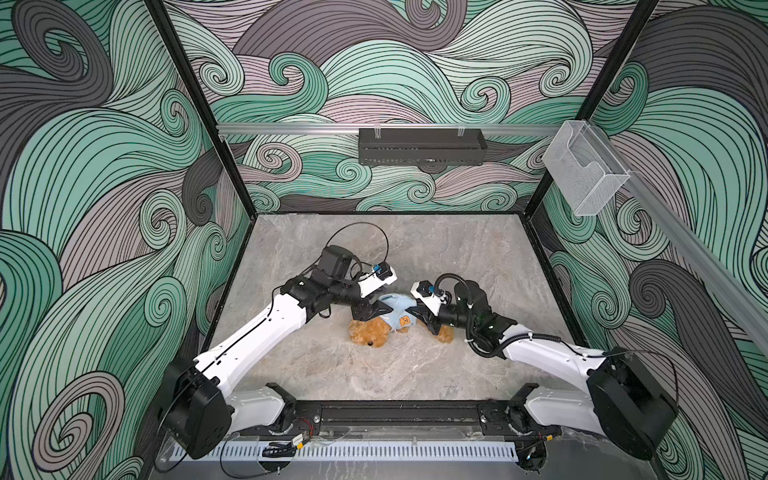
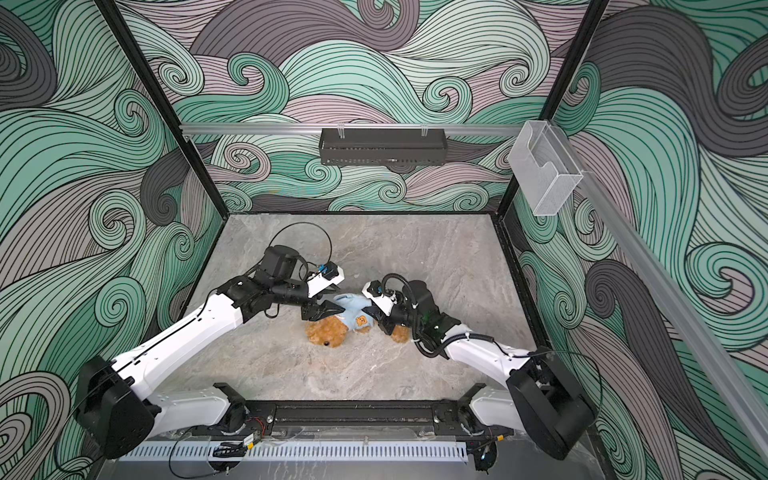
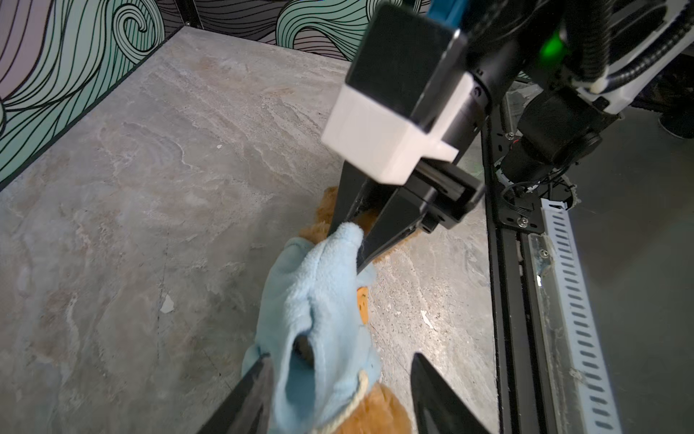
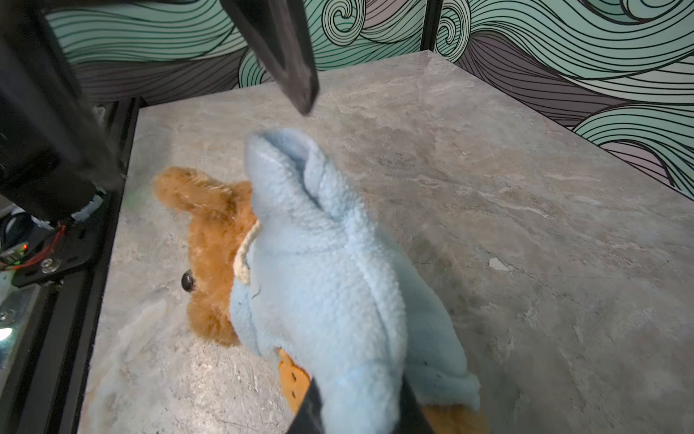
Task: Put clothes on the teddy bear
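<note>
The teddy bear (image 1: 369, 331) (image 2: 325, 332) lies on the grey stone-patterned table (image 1: 436, 257) (image 2: 415, 257), a little in front of the middle, with its head toward the front rail and the left arm's side. Its dark nose faces the front in both top views. Its golden-brown fur shows at the head (image 4: 214, 233) and again at the far end of the body, beside the right arm. Over its trunk sits a light-blue fleece garment (image 1: 395, 309) (image 2: 354, 312) (image 3: 319, 300) (image 4: 323, 285) with a small orange bear patch. A cream cord runs along the garment's edge at the bear's neck. The right gripper (image 1: 417, 318) (image 3: 351, 244) (image 4: 360, 409) comes in low from the right. Its jaws are drawn in on a fold of the garment's lower edge, and blue fleece bulges out between the two black fingers in both wrist views. The left gripper (image 1: 376, 311) (image 3: 341, 360) reaches in from the left at the head end with its jaws spread well apart and nothing clamped between them. One fingertip is just short of the open blue edge near the neck, and the other stands clear above the table. In the right wrist view a single finger of the left gripper hangs just above the raised blue opening, not touching it.
</note>
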Robot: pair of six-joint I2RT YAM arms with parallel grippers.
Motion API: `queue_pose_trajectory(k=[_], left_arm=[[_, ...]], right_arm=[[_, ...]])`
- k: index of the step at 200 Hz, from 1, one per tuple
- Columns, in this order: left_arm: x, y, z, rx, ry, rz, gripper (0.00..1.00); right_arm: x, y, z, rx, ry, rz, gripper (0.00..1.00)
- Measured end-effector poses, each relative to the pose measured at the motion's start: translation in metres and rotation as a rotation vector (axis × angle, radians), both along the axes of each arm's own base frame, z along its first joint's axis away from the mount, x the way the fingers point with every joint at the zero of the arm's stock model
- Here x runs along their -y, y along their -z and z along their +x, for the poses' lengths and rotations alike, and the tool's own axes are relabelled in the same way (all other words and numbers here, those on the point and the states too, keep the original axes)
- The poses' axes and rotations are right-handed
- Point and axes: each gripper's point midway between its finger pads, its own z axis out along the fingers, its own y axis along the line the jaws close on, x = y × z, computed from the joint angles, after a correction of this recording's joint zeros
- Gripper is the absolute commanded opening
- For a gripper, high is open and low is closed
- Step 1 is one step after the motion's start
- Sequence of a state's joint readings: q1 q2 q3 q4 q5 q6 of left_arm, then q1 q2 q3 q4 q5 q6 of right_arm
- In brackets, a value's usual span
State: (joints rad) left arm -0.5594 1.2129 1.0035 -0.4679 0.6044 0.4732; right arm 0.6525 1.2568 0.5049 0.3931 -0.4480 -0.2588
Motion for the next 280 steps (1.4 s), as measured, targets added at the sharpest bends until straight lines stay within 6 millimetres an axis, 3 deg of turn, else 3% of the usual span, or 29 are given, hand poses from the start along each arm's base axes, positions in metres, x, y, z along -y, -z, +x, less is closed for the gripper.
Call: queue_pose_trajectory(k=[46, 84, 138, 179, 241, 280], left_arm=[[-0.016, -0.025, -0.012, 0.058, -0.041, -0.006, 0.19], [-0.014, -0.012, -0.008, 0.013, -0.015, 0.061, 0.08], [-0.005, 0.008, -0.007, -0.038, 0.047, 0.148, 0.0], [-0.002, 0.011, -0.005, -0.024, 0.074, 0.184, 0.0], [-0.003, 0.033, -0.006, -0.027, 0.101, 0.272, 0.0], [-0.001, 0.025, -0.003, -0.036, 0.083, 0.26, 0.0]], right_arm=[[0.002, 0.005, -0.001, 0.066, -0.005, -0.014, 0.15], [-0.002, 0.003, -0.005, 0.108, -0.019, -0.03, 0.15], [-0.003, 0.001, -0.007, 0.136, -0.022, -0.047, 0.15], [-0.002, 0.002, -0.006, 0.141, -0.017, -0.053, 0.14], [-0.001, 0.002, -0.005, 0.147, -0.011, -0.058, 0.13], [-0.001, 0.002, -0.004, 0.152, -0.007, -0.063, 0.13]])
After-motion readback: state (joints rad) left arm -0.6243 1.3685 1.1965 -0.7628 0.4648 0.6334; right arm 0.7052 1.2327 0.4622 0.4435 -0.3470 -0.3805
